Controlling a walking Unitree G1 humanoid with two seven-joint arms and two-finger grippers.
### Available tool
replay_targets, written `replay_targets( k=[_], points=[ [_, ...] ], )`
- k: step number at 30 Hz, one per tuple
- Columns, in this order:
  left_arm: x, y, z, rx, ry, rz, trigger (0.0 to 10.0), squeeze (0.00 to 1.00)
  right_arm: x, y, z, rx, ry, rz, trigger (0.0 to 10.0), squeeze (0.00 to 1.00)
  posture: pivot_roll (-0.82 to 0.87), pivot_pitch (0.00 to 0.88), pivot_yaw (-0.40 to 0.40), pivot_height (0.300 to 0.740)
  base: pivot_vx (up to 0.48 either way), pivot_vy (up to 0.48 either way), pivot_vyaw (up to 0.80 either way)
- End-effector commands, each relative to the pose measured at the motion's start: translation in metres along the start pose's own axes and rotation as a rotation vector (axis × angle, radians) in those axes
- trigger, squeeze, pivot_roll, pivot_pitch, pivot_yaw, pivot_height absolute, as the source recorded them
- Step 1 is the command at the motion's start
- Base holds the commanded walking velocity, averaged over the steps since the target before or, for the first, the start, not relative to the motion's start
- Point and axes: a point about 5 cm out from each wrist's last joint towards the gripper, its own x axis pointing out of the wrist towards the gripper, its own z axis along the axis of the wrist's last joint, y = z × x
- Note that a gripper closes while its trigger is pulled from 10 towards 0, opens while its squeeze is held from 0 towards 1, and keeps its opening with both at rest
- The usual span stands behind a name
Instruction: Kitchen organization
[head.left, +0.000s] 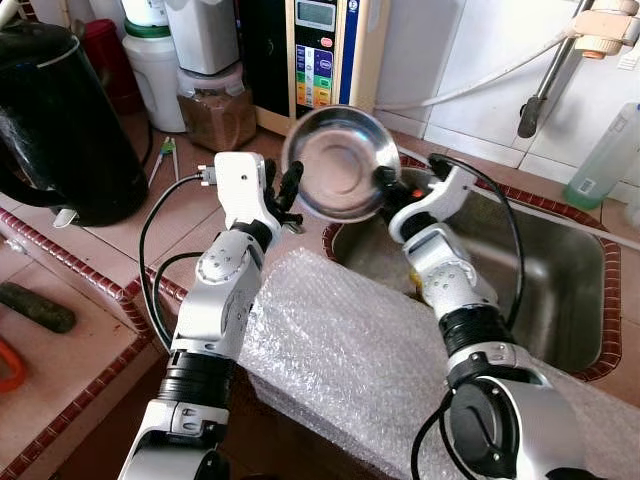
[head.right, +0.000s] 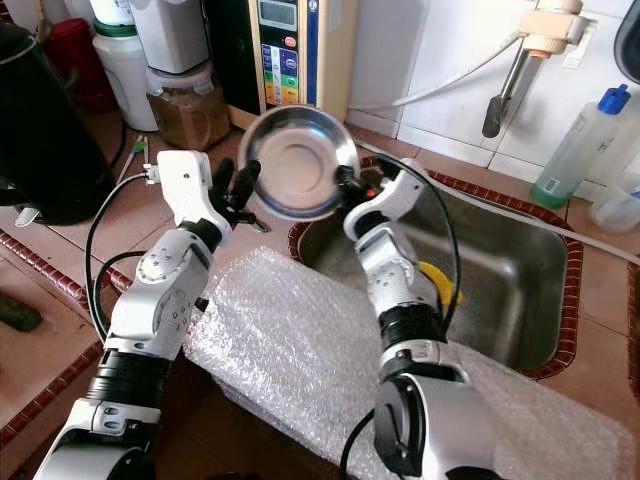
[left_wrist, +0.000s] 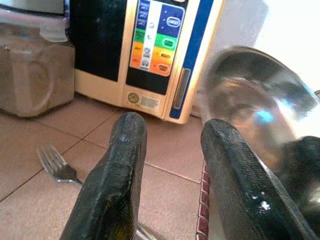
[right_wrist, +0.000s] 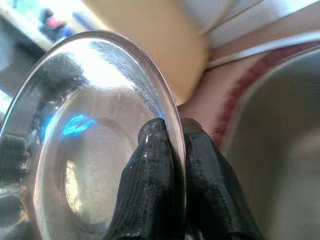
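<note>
Right wrist view: right fingers (right_wrist: 172, 150) pinch the steel bowl (head.left: 340, 160) rim.

Steel bowl (head.left: 342, 163) held up on edge over the corner of the sink (head.left: 560, 290).

The bowl is round, shiny stainless steel, with a flat circular base and a thin rolled rim. It is tilted nearly upright, its hollow side facing the camera, and is off the surface, above the sink's far-left corner in front of the cream appliance. The right pincer (right_wrist: 172, 150) grips its rim, one finger on the inside and one on the outside, pressed tight on the metal. The left pincer (head.left: 280, 190), fingers apart, sits at the opposite rim; whether it touches the bowl cannot be told.
</note>
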Motion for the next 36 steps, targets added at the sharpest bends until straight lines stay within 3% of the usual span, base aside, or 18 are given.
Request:
replay_targets(
  k=[1,5,7,8,9,11,20,23,24,25,31,32,34,35,36],
  points=[
    [-0.002,0.002,0.000,0.004,-0.006,0.009,10.0,1.00,0.001,-0.006,0.014,-0.037,-0.068,-0.056,0.0,0.00,0.08,0.044,0.010,0.740,0.000,0.000,0.00],
    [-0.003,0.002,-0.003,0.008,0.014,0.001,10.0,1.00,-0.002,-0.017,0.024,-0.146,-0.108,-0.139,0.0,0.00,0.08,0.048,0.009,0.740,0.000,0.000,0.00],
    [-0.004,0.003,-0.006,0.019,0.033,-0.002,10.0,1.00,-0.005,-0.030,0.028,-0.201,-0.113,-0.230,0.0,0.00,0.08,0.049,0.010,0.740,0.000,0.000,0.00],
    [-0.006,0.003,-0.010,0.021,0.058,-0.001,10.0,1.00,-0.010,-0.047,0.027,-0.260,-0.075,-0.340,0.0,0.00,0.08,0.050,0.011,0.740,0.000,0.000,0.00],
    [-0.006,0.003,-0.010,0.021,0.058,-0.001,10.0,1.00,-0.010,-0.047,0.027,-0.260,-0.075,-0.340,0.0,0.00,0.08,0.050,0.011,0.740,0.000,0.000,0.00],
    [-0.007,0.003,-0.013,0.022,0.073,-0.002,10.0,1.00,-0.019,-0.068,0.029,-0.297,-0.065,-0.467,0.0,0.00,0.08,0.051,0.011,0.740,0.000,0.000,0.00],
    [-0.009,0.004,-0.022,0.045,0.129,-0.003,10.0,1.00,-0.029,-0.087,0.029,-0.408,-0.045,-0.598,0.0,0.00,0.07,0.051,0.015,0.740,0.000,0.000,0.00],
    [-0.009,0.005,-0.023,0.052,0.135,0.011,10.0,1.00,-0.031,-0.090,0.024,-0.401,-0.017,-0.612,0.0,0.00,0.07,0.052,0.013,0.740,0.000,0.000,0.00],
    [-0.009,0.010,-0.024,0.071,0.143,0.066,10.0,1.00,-0.034,-0.095,0.013,-0.337,0.046,-0.620,0.0,0.00,0.07,0.053,0.011,0.740,0.000,0.000,0.00],
    [-0.008,0.011,-0.024,0.072,0.145,0.078,10.0,1.00,-0.035,-0.096,0.009,-0.330,0.064,-0.623,0.0,0.00,0.07,0.054,0.009,0.740,0.000,0.000,0.00],
    [-0.010,0.016,-0.023,0.087,0.150,0.108,10.0,1.00,-0.039,-0.101,0.000,-0.347,0.121,-0.638,0.0,0.01,0.07,0.057,0.013,0.740,0.000,0.000,0.00],
    [-0.010,0.017,-0.023,0.093,0.152,0.118,10.0,1.00,-0.038,-0.099,-0.003,-0.339,0.136,-0.624,3.6,1.00,0.07,0.056,0.013,0.740,0.000,0.000,0.00],
    [-0.009,0.018,-0.022,0.096,0.153,0.124,10.0,1.00,-0.038,-0.098,-0.005,-0.333,0.146,-0.614,3.6,1.00,0.07,0.055,0.013,0.740,0.000,0.000,0.00],
    [-0.008,0.019,-0.021,0.097,0.152,0.135,10.0,1.00,-0.037,-0.097,-0.005,-0.336,0.149,-0.614,10.0,1.00,0.07,0.057,0.012,0.740,0.000,0.000,0.00],
    [-0.008,0.020,-0.021,0.098,0.151,0.142,10.0,1.00,-0.037,-0.097,-0.006,-0.338,0.150,-0.616,10.0,1.00,0.07,0.057,0.012,0.740,0.000,0.000,0.00]
  ],
)
